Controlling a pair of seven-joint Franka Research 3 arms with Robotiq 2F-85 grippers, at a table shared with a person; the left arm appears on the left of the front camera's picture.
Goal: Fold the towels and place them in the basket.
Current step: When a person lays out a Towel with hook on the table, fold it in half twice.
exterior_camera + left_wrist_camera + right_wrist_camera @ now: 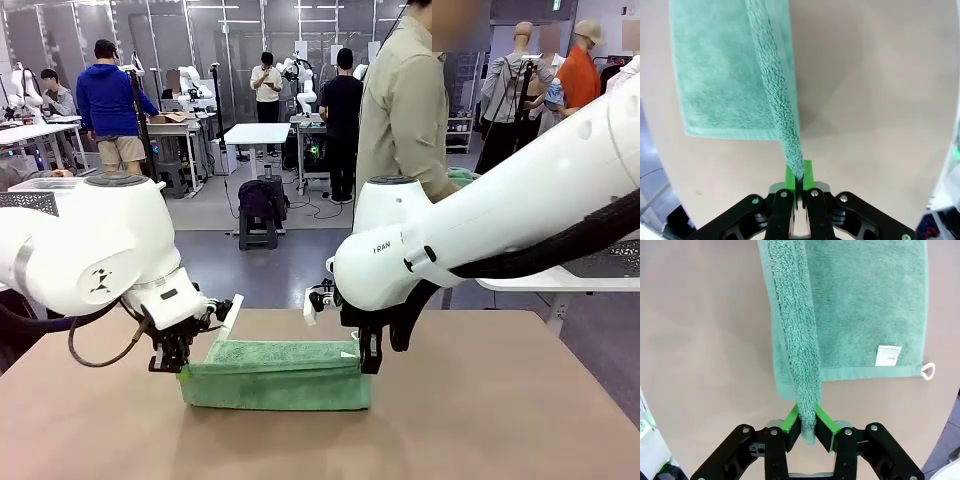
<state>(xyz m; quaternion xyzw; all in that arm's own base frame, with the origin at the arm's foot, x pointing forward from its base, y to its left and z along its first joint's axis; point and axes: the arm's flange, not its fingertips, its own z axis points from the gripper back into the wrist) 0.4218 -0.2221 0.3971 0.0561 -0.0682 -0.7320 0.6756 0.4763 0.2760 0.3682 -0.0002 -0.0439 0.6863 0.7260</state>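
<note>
A mint green towel (pixel 275 375) hangs between both arms over the tan table (pixel 480 420), its lower half draped on the tabletop. My left gripper (pixel 180 368) is shut on the towel's left corner. In the left wrist view the pinched edge (pixel 785 130) rises from between the green pads (pixel 808 172) of my left gripper (pixel 799 187). My right gripper (pixel 368 360) is shut on the right corner. From the right wrist the towel (pixel 860 310) shows a white label (pixel 888 355) and a small loop, its edge clamped in my right gripper (pixel 807 432). The basket is out of view.
A person (pixel 405 100) in a beige shirt stands at the far side of the table. A white table edge (pixel 560 283) sits at the right behind my right arm. Bare tabletop lies in front of and around the towel.
</note>
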